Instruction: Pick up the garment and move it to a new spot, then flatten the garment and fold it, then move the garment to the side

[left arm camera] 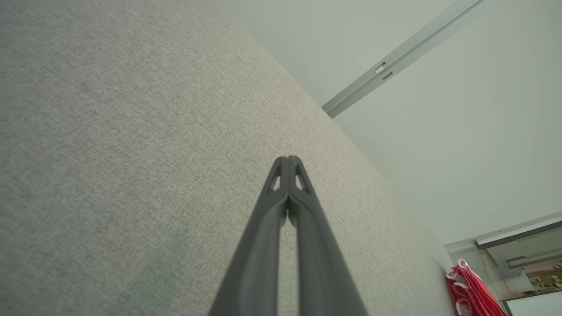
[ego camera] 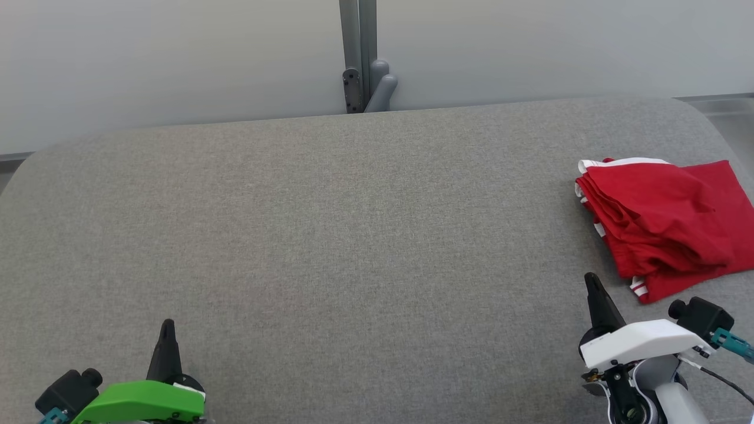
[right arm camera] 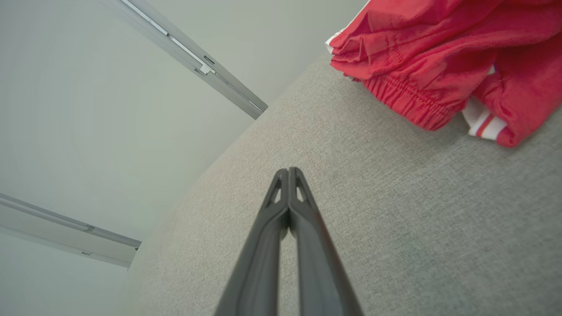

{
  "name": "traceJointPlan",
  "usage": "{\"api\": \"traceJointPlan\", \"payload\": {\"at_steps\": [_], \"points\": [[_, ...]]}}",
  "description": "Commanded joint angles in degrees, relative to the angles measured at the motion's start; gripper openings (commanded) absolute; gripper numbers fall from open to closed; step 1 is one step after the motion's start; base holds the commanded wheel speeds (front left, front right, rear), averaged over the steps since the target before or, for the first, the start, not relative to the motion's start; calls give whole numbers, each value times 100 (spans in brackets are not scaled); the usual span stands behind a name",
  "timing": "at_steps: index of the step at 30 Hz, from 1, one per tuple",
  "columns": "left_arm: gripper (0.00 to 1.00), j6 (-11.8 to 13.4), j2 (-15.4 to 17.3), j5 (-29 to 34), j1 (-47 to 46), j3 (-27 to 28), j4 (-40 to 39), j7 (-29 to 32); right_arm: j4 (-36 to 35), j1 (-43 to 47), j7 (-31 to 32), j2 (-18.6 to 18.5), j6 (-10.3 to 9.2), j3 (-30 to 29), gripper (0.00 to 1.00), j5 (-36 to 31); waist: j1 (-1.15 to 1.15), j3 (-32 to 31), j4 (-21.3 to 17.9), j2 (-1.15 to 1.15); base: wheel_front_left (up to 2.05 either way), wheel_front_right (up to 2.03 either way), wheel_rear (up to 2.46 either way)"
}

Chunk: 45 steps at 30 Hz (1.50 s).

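step: judged last one, move-to-side. garment lies in a folded stack at the far right of the table, nothing holding it. Looks done or nearly done, though a not-yet-started layout can't be ruled out.
garment loc: right edge of the grey table, just ahead and to the right of the right gripper, close but apart. Well apart from the left gripper.
left gripper: clenched, fingers pressed together, empty, low at near-left over bare table.
right gripper: clenched too, empty, no cloth between the fingers.
next move: if fold counts as ok, none needed, arms just stay clear. If redo, the right gripper has to release first, then reach fwd-right to the near hem.
head view extra: whole layout, both arms, grey post behind the table.
right wrist extra: close detail of the garment: elastic waistband, white striped trim, layers loosely stacked; gripper tips meet.
left wrist extra: gripper tips meet; garment is a small red bit at the far table end.
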Motion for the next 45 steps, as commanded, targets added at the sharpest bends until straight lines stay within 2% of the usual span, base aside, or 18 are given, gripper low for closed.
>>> {"api": "traceJointPlan", "payload": {"at_steps": [1, 20, 45], "points": [[0, -25, 43, -221, -169, 40, -94, 38, -112, -36, 54, -26, -2, -40, 0, 218, 0, 0, 2, 0, 0, 0, 0], [0, -65, 55, -1548, -281, 117, -240, 376, -302, -13, 408, -36, -2, -196, 0, 1633, 0, 1, 26, 0, 0, 0, 0], [0, -110, 68, -2833, -393, 201, -380, 709, -484, 15, 752, -45, -2, -349, 0, 3022, 0, 3, 54, 0, 0, 0, 0]]}}
